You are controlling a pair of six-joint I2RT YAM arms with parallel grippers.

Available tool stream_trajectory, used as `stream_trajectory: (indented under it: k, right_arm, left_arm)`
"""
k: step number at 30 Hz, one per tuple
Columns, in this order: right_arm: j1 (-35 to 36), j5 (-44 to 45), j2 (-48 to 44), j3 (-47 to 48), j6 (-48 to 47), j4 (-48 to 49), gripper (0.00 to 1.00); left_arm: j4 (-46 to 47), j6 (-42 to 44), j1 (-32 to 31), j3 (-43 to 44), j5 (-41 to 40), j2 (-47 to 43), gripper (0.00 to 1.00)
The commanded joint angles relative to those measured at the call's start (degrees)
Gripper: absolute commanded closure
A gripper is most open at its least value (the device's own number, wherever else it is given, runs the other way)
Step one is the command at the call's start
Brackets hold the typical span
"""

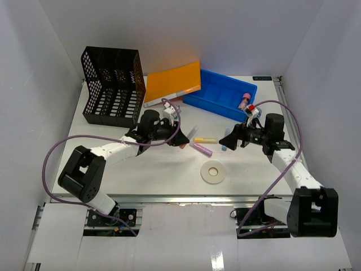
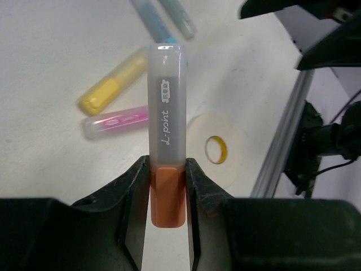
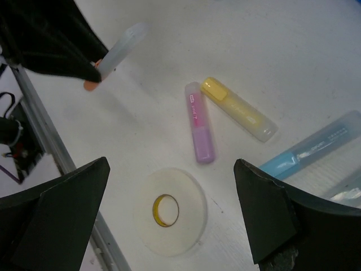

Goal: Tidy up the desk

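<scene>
The white desk [image 1: 163, 169] holds a yellow highlighter [image 1: 205, 139], a pink one [image 1: 202, 148], a blue pen [image 1: 223, 148] and a white tape roll [image 1: 213, 172]. My left gripper [image 1: 181, 141] is shut on an orange highlighter [image 2: 167, 141], gripped at its orange end with the frosted barrel pointing away, above the desk left of the others. My right gripper [image 1: 227, 141] is open and empty, above the tape roll [image 3: 169, 212], with the pink highlighter [image 3: 198, 130], the yellow highlighter [image 3: 240, 110] and the blue pen [image 3: 313, 149] beyond it.
A black file rack [image 1: 113, 84] stands at the back left. An orange folder [image 1: 174, 82] leans beside it. A blue tray [image 1: 221, 95] at the back right holds a pink-capped item [image 1: 245, 100]. The aluminium rail [image 1: 169, 199] runs along the near edge.
</scene>
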Motion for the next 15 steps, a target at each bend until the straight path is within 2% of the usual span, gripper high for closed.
stream_trajectory:
  k: [1,5,12,15]
  right_arm:
    - [0.84,2.35,5.93,9.69,18.31,1.22,0.02]
    - [3.14,5.03,8.92,14.72,22.84,-0.89,0.02]
    - [5.6,8.63,11.36,14.43,26.1,0.29,0.0]
    - [6.06,9.21,10.61,13.19,26.43,2.26,0.08]
  left_arm:
    - [19.1,-13.02,-5.52,-3.44,-4.17,-0.41,0.97]
    - [23.36,-14.85,-8.82,-1.33,-7.94,3.48,0.99]
    - [22.85,-14.83,-11.71,3.34,-9.54,7.7,0.99]
    - [22.58,-14.27,-11.9,4.32,-9.99,8.33,0.99]
